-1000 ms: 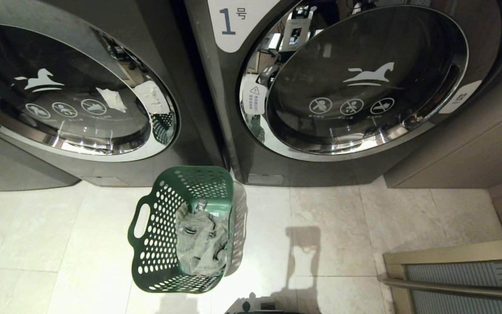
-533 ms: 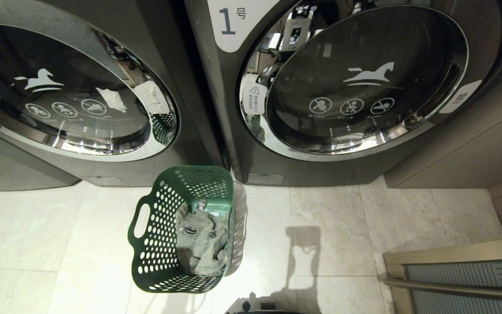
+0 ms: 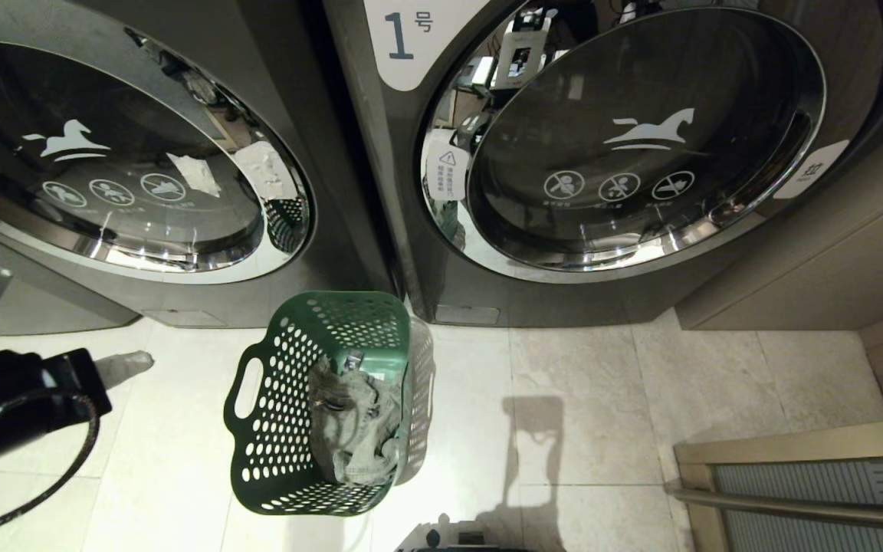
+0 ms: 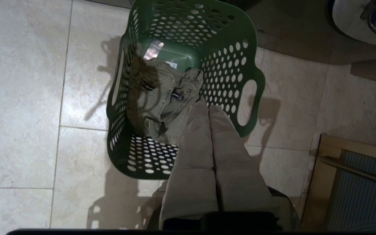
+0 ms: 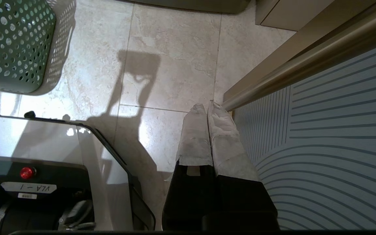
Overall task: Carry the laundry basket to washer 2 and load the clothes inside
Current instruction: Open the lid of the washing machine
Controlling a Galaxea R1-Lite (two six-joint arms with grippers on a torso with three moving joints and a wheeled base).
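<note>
- The basket [image 3: 332, 402] stands upright on the floor [image 3: 602, 429], mouth up, just before the seam between the two washers. In the head view its long axis runs from the washers back toward the robot, with the cut-out handles on its left and right walls.
- The clothes [image 3: 353, 425] lie crumpled in the basket's bottom, bunched against the right-hand wall, their length along the basket's long axis.
- The washer on the right [image 3: 641, 146] bears the label "1" [image 3: 402, 34]; the washer on the left [image 3: 119, 153] shows no number here. Both round doors are closed.
- The left gripper [image 3: 123, 366] now reaches into the head view from the left edge, over the floor left of the basket and apart from it; in both earlier pictures no arm showed there. Basket, clothes and washers lie as before.
- The left wrist view shows the left gripper [image 4: 207, 109] from behind: its padded fingers [image 4: 194, 143] are pressed together with nothing between them, tips over the basket's rim [image 4: 251, 70] above the clothes [image 4: 162, 98]. Whether they touch anything cannot be told.
- The right gripper [image 5: 207, 107] shows only in its own wrist view: fingers [image 5: 194, 137] pressed together on nothing, hanging over the floor beside a ribbed panel [image 5: 321, 130] with a rail [image 5: 289, 78], well apart from the basket [image 5: 11, 45]. That view also shows the robot's base [image 5: 44, 169].
</note>
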